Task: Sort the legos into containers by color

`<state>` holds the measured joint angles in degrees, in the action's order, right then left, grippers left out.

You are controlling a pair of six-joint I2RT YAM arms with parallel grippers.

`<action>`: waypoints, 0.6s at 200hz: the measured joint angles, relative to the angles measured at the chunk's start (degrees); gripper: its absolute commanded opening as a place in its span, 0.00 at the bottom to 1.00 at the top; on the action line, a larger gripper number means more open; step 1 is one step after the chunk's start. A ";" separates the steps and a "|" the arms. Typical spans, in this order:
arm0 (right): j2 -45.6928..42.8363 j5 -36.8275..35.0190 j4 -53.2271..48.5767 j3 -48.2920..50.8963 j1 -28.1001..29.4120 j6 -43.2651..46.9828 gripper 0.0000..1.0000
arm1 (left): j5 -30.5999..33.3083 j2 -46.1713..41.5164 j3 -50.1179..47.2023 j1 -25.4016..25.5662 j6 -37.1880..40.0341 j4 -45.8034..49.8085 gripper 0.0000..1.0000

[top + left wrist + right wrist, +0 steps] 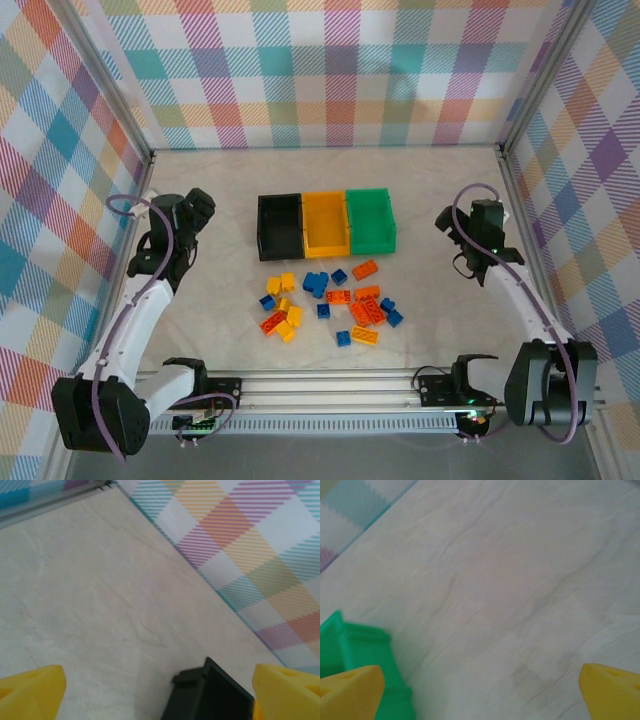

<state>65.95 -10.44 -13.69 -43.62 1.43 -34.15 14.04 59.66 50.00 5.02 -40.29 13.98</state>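
Three bins stand in a row at mid-table: black (279, 250), yellow-orange (326, 248) and green (371, 243), all empty. Several legos lie scattered just in front of them: yellow ones (281, 284) to the left, blue ones (316, 283) in the middle, orange-red ones (365, 269) to the right. My left gripper (200, 210) hovers left of the black bin, open and holding nothing; the left wrist view has the black bin's corner (210, 695) in sight. My right gripper (447, 222) hangs right of the green bin, open and holding nothing; that gripper (480, 692) has the green bin (360, 650) at its left.
Plaid walls (330, 70) with metal frame posts close off the back and both sides. An aluminium rail (330, 385) runs along the near edge between the arm bases. Bare tabletop (330, 170) lies behind the bins and beside each gripper.
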 measured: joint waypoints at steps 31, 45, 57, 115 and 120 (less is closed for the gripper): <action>-1.09 5.49 -5.75 0.00 7.82 1.90 0.99 | -5.25 -3.21 0.33 6.21 0.70 3.21 1.00; -1.20 6.47 -8.04 0.42 12.87 2.49 0.97 | -7.34 -4.92 -0.52 9.97 0.90 4.13 1.00; -1.42 7.06 -9.31 1.27 16.79 2.89 0.94 | -8.76 -6.54 -1.97 13.57 1.14 4.92 1.00; 4.68 10.08 -8.70 2.91 27.98 3.32 0.92 | -12.15 -12.15 -11.80 21.70 0.39 9.11 1.00; 5.92 10.03 -8.59 2.75 28.76 3.32 0.92 | -12.33 -12.41 -12.37 21.81 0.31 9.46 1.00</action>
<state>71.88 -0.40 -22.28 -40.86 30.20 -30.83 1.72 47.24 37.63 26.83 -39.99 23.44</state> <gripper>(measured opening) 0.910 0.999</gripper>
